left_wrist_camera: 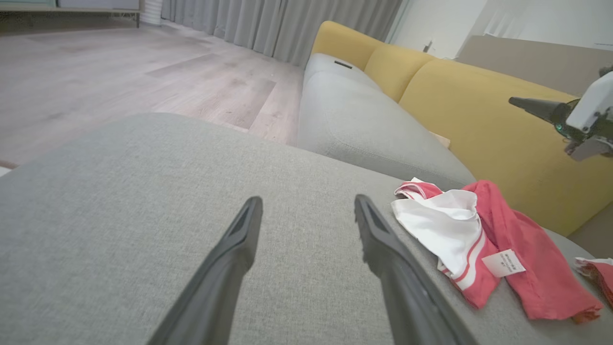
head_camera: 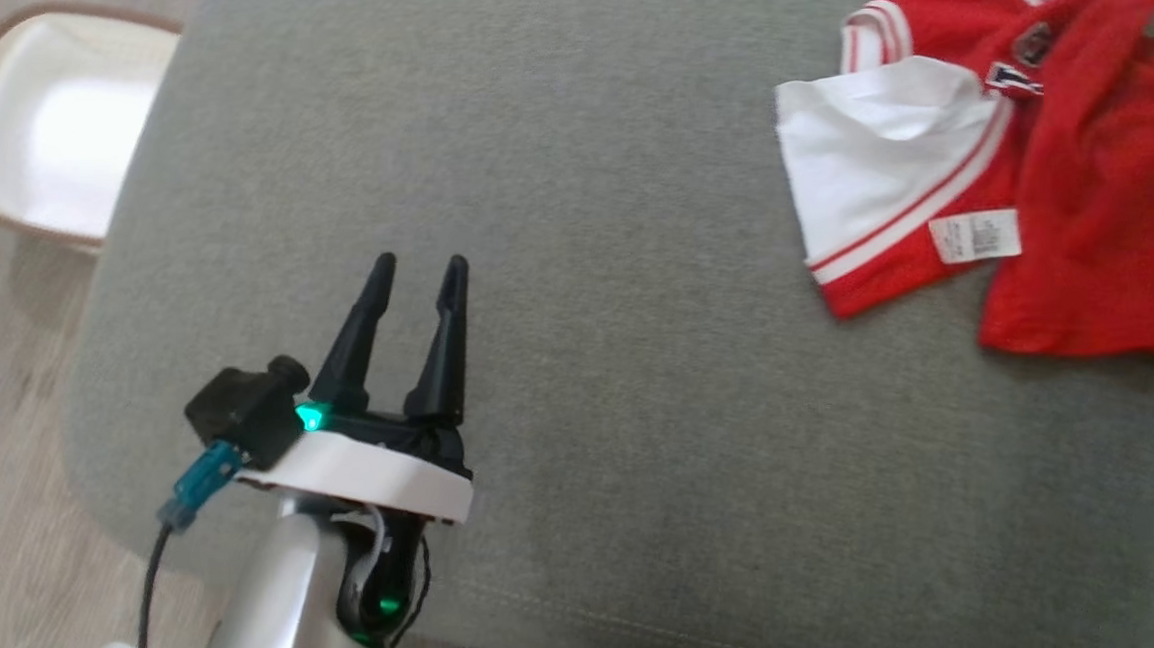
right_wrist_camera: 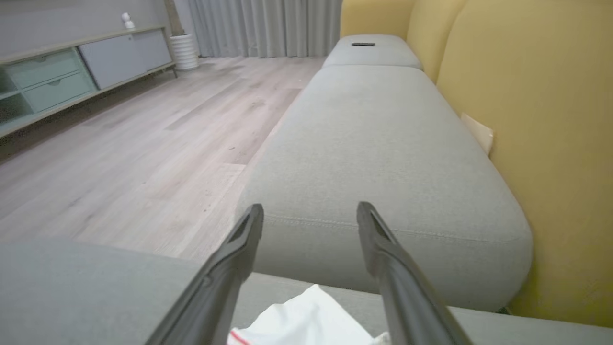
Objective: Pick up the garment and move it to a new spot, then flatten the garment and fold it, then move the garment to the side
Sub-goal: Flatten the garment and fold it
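Risk sits mostly in the cloth itself. The garment (head_camera: 1079, 183) lies crumpled at the far right of the grey cushion (head_camera: 580, 214), its red body bunched, a white panel turned up and a care label (head_camera: 975, 236) showing. Layers overlap, so true edges are hard to pick out.

Left jaws are spread with nothing between them, over bare cushion at the near left, well apart from the cloth. Right jaws are spread too and hold nothing; in the right wrist view they hang above a white fold of the garment (right_wrist_camera: 306, 316).

A pinch taken on this bunched cloth could catch two layers at once, I judge. Flattening would then drag the garment into a twist rather than open it. A pinch on one thin edge could slip free partway through a lift.

The cloth also seems to lie close to the cushion's edge by the yellow backrest (left_wrist_camera: 479, 124), so a pull that way could tuck it into the gap. Left jaws face a long reach across, and the two arms may crowd each other over the cloth. The white basket (head_camera: 54, 126) on the floor at the far left looks out of the way.
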`<state>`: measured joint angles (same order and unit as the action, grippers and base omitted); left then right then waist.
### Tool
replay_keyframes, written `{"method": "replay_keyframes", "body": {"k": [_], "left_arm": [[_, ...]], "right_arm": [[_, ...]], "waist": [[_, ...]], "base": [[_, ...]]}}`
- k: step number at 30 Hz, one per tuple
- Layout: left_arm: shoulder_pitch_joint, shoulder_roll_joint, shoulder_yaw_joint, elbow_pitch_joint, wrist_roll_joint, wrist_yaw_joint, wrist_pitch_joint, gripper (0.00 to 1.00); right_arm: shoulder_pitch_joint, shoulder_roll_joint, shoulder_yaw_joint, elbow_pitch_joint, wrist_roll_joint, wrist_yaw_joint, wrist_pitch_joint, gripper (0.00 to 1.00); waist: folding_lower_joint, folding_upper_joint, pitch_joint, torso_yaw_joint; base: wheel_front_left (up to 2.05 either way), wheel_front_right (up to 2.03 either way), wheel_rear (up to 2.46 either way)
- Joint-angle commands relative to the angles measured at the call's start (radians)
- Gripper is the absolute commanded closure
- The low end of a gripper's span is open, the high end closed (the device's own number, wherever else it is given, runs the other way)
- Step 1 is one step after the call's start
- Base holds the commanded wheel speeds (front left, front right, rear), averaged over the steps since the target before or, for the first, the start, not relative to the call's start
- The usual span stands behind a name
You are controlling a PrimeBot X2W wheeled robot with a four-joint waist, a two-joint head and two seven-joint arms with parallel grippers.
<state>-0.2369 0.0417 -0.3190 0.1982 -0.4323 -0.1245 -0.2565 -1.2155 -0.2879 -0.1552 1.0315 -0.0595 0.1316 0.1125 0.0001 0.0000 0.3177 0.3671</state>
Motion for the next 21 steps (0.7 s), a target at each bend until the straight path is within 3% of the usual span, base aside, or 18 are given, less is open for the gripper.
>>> {"method": "replay_keyframes", "body": {"k": [1,6,11,16,21], "left_arm": [[-0.034,0.009,0.041,-0.032,0.011,-0.006,-0.005,0.00],[-0.031,0.009,0.077,-0.037,0.040,-0.006,-0.005,0.00],[-0.022,0.009,0.104,-0.045,0.062,-0.006,-0.005,0.00],[0.005,0.009,0.110,-0.055,0.071,-0.006,-0.005,0.00],[0.036,0.009,0.116,-0.058,0.080,-0.006,-0.005,0.00]], "right_arm": [[-0.022,0.043,0.027,-0.018,-0.005,-0.001,-0.030,0.00],[0.015,0.116,0.135,-0.002,0.049,-0.001,-0.165,0.00],[0.136,0.162,0.258,-0.072,0.167,-0.001,-0.289,0.00],[0.351,0.172,0.340,-0.251,0.273,-0.001,-0.350,0.00],[0.626,0.185,0.362,-0.468,0.277,-0.001,-0.369,0.00]], "waist": [[-0.0001,0.0000,-0.017,-0.034],[-0.0001,0.0000,-0.059,-0.124],[-0.0001,0.0000,-0.103,-0.209],[-0.0001,0.0000,-0.142,-0.267],[-0.0001,0.0000,-0.165,-0.303]], "base": [[0.00,0.00,0.00],[0.00,0.00,0.00],[0.00,0.00,0.00],[0.00,0.00,0.00],[0.00,0.00,0.00]]}}
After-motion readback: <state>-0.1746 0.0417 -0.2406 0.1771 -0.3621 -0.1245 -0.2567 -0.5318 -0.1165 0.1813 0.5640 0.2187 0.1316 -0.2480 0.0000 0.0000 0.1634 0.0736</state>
